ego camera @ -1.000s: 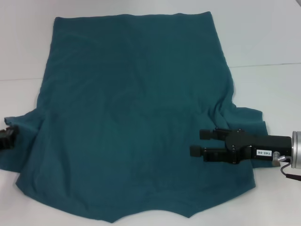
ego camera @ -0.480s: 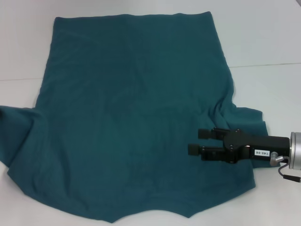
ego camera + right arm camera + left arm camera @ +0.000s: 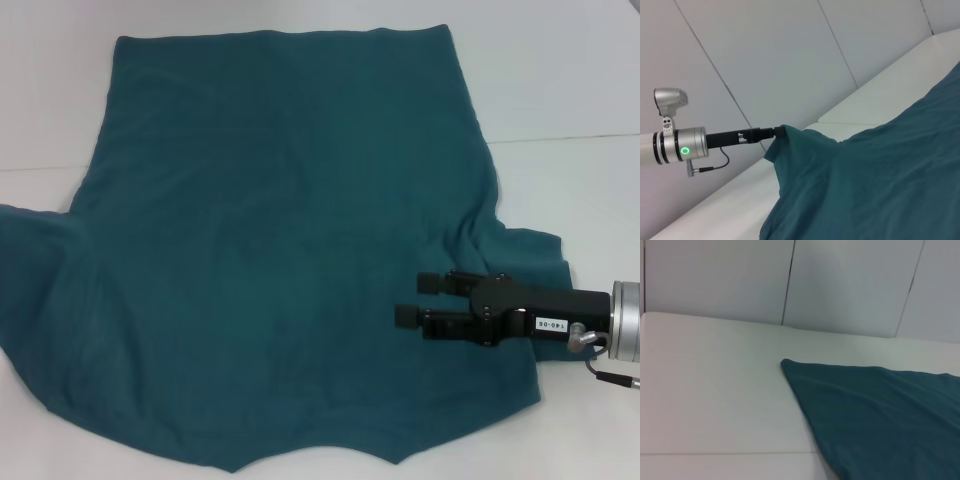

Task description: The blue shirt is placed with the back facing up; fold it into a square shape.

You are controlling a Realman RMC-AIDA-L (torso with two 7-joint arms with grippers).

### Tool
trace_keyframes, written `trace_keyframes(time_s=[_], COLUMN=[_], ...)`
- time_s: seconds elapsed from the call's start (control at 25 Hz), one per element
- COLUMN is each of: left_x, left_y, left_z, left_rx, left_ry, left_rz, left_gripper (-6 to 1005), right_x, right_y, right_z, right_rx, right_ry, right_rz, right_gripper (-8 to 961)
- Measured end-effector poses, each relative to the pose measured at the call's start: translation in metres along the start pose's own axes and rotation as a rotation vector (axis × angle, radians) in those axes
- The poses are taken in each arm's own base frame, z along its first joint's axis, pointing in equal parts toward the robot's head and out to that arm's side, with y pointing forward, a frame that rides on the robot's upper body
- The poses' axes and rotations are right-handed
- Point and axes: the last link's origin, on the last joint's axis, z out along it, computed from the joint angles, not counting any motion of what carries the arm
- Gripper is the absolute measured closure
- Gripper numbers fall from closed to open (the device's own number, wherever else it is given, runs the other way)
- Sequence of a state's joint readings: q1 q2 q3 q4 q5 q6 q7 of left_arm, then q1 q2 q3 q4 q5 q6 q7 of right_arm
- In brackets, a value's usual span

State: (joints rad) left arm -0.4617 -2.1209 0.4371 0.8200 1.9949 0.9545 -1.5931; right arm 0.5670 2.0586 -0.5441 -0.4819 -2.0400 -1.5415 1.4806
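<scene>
- The blue shirt (image 3: 280, 250) lies spread plain side up on the white desk (image 3: 570, 90), hem at the far edge, neckline notch nearest you. No fold is made yet, so I'd say you're at the first step.
- The left sleeve (image 3: 35, 270) sits raised and bunched at the head view's left edge. The right wrist view shows why: the left end effector (image 3: 776, 132) has its fingers closed on a pinch of that sleeve cloth, holding it up off the desk like a tent.
- The left end effector itself is out of the head view; the left wrist view shows only the shirt's far hem corner (image 3: 785, 362) lying flat on the desk.
- The right end effector (image 3: 420, 298) hovers over the shirt's right side near the right sleeve (image 3: 530, 260), pointing inward. The fingers stand apart with a clear gap and nothing between them.
- Likely next step: carry the left sleeve and side panel inward over the body.
- To do that well, keep the pinch low and travel level so the crease runs straight from hem to shoulder.
- Get the right end effector onto its own sleeve or clear of the fold path first.
- Risk: soft cotton drags, and a high lift will pull the hem askew.
</scene>
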Motion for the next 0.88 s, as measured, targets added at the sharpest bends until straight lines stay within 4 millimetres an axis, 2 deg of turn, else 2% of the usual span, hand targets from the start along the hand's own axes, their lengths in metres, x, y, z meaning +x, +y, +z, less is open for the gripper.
trace_keyframes(time_s=[0.2,0.32,0.48,0.88], left_x=[-0.001,-0.004,-0.003,-0.004], left_y=[0.007,0.018,0.034,0.056], left_z=[0.003,0.006,0.002,0.005], left_rx=[-0.022,-0.079,-0.191,-0.305], left_ry=[-0.013,-0.035,-0.057,-0.084], left_rz=[-0.003,-0.025,-0.099,-0.218], left_gripper=[978,977,975,972], right_x=[-0.001,-0.002,-0.002,0.000], right_y=[-0.001,-0.001,-0.002,-0.003], right_z=[0.000,0.001,0.001,0.001], right_rx=[0.005,0.009,0.012,0.019], right_ry=[-0.008,-0.009,-0.009,-0.002], right_rz=[0.000,-0.001,-0.001,0.000], right_gripper=[41,41,41,42])
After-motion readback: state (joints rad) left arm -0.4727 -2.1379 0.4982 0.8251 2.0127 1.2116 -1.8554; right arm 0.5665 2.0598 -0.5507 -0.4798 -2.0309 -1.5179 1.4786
